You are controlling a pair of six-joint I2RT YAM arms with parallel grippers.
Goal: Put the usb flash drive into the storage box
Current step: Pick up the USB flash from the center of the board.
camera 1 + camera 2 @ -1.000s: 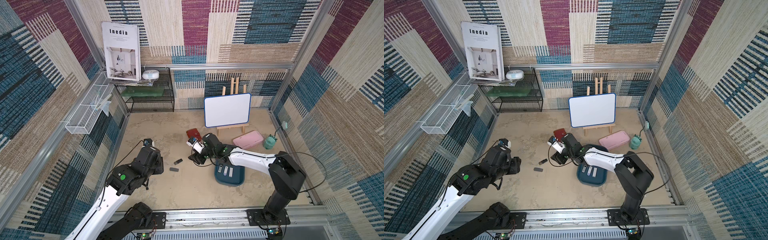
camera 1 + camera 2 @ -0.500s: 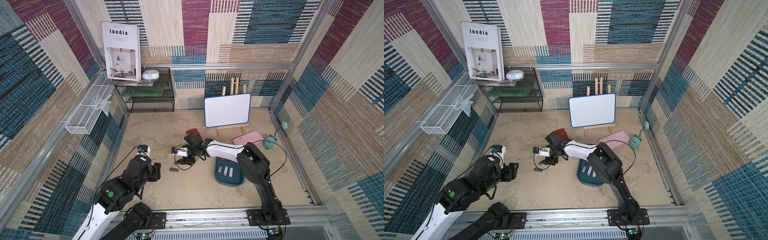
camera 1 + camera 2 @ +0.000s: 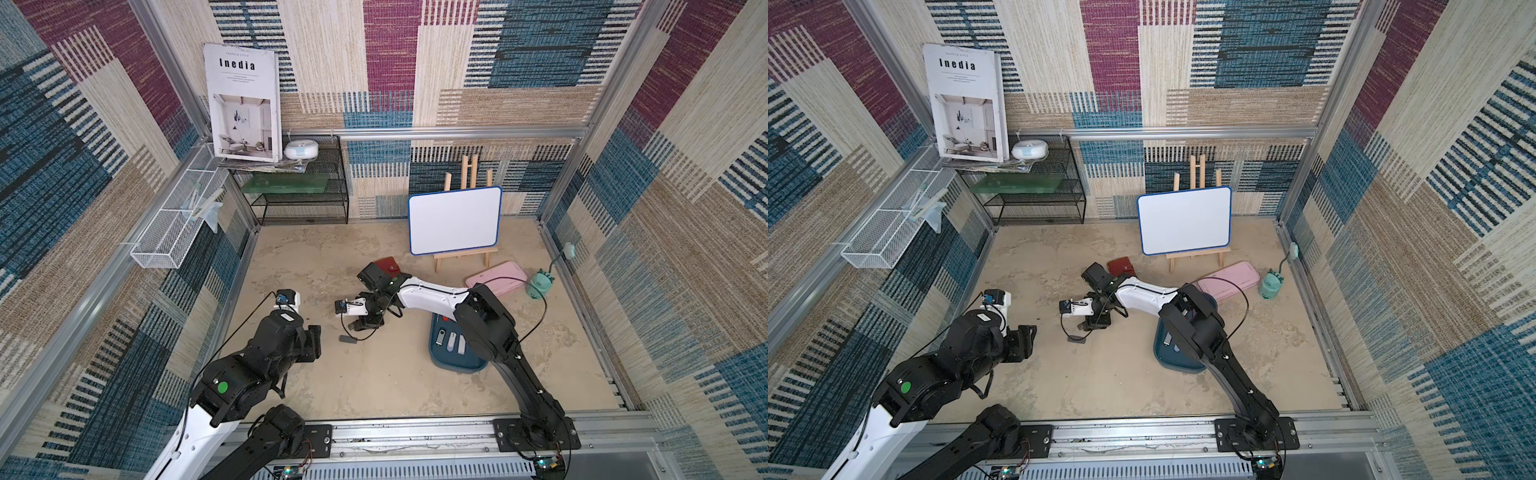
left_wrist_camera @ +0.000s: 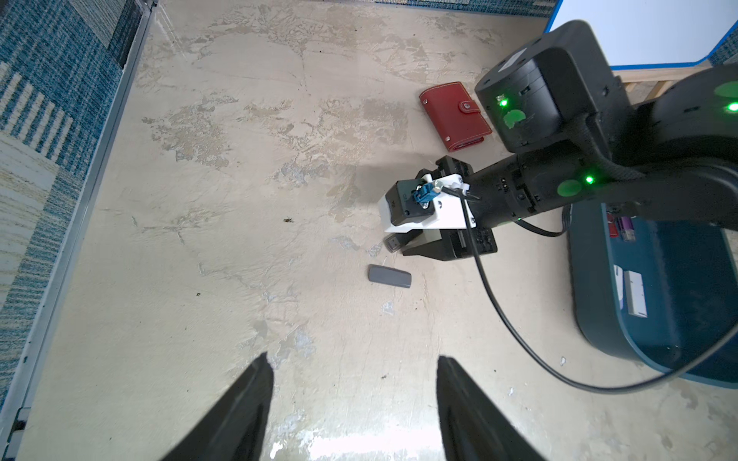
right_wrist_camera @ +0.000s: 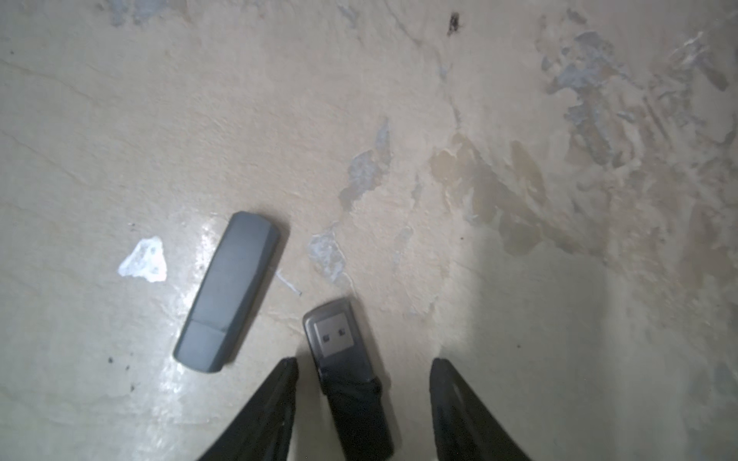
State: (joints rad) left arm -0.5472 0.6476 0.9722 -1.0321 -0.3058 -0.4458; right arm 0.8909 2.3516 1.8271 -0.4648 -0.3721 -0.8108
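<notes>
Dark left fingers [image 4: 247,399] hang spread and empty, well left of the storage box [image 3: 457,362]. Nearer that box, on the worktop [image 4: 239,199], lies a grey capped drive [image 5: 229,287]. Just beside it is the usb flash drive [image 5: 339,343], plug bare, between the parted right fingers [image 5: 271,399], which do not touch it.

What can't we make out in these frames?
- black flash drive: hidden under the right gripper in both top views; only its connector end shows in the left wrist view.
- storage box: right arm covers part of its contents in both top views; the left wrist view's edge cuts it.
</notes>
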